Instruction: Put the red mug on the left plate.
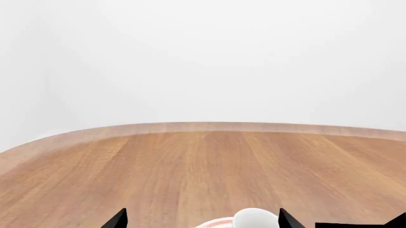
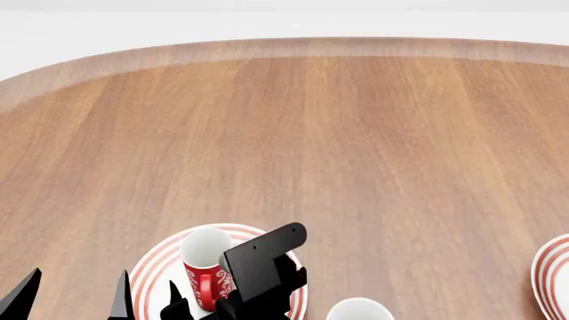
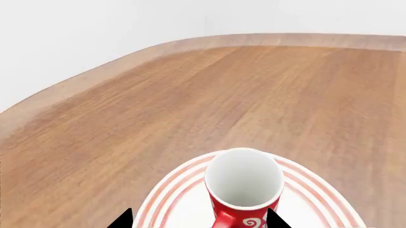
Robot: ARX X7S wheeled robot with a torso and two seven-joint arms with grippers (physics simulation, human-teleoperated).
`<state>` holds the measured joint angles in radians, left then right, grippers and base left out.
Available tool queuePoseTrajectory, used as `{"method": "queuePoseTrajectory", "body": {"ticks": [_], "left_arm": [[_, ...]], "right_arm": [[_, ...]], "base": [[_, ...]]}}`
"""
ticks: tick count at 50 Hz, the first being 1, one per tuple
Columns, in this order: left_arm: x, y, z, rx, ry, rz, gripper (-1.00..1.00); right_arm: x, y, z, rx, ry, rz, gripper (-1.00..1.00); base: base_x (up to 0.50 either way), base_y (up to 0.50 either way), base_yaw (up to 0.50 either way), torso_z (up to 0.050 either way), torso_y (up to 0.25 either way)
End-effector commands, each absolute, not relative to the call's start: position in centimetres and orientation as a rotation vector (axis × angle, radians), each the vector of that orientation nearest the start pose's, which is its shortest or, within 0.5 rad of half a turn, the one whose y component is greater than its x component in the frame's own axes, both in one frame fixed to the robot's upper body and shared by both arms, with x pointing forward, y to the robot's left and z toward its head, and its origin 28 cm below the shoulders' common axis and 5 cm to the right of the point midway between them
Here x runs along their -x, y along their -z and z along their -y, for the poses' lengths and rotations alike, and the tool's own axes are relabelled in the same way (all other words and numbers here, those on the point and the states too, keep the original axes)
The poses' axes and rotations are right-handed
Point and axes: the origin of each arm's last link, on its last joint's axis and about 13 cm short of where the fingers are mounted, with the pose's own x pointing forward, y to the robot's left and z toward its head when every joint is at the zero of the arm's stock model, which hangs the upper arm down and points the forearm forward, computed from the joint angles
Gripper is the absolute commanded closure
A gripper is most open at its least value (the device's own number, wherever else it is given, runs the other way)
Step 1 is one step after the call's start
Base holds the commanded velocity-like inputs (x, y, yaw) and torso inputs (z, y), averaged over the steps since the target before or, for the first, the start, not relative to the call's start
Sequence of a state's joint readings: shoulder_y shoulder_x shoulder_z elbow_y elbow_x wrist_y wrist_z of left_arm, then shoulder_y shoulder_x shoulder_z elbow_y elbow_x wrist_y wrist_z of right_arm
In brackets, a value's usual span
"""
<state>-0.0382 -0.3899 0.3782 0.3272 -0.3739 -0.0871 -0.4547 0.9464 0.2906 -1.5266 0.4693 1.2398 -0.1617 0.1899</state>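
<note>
The red mug (image 2: 206,277), with white scrollwork and a white inside, stands upright on the left plate (image 2: 146,277), a white plate with red rings. In the right wrist view the mug (image 3: 244,190) sits on the plate (image 3: 178,199) with its handle towards the camera. My right gripper (image 3: 198,219) is open, with its tips on either side of the mug; one tip is close to the mug's side, the other well clear. Its black wrist (image 2: 262,267) hangs over the plate. My left gripper (image 2: 73,297) is open and empty, left of the plate.
A plain white mug (image 2: 358,310) stands right of the left plate at the view's lower edge. A second red-ringed plate (image 2: 553,277) is cut off at the right. The wooden table (image 2: 311,133) stretches far ahead. A white rounded thing (image 1: 255,219) shows between the left gripper's tips.
</note>
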Motion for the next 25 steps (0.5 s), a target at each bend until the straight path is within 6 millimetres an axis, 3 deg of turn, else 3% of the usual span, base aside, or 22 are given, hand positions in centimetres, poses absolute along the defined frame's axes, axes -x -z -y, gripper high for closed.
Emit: {"method": "queuePoseTrajectory", "body": {"ticks": [1,25], "left_arm": [[-19.3,-9.1,-20.1,0.048,0.023,0.14,-1.0],[-16.9,-14.6,-20.0,0.056,0.04,0.247,-1.0]], "right_arm": [[-29.9,-8.6,2.5,-0.048,-0.629,-0.155,-1.0],[-28.2,-13.9,3.4,-0.111,-0.578,0.051,-1.0]], "base": [[0.0,0.0,0.0,0.0,0.0],[0.0,0.0,0.0,0.0,0.0]]}}
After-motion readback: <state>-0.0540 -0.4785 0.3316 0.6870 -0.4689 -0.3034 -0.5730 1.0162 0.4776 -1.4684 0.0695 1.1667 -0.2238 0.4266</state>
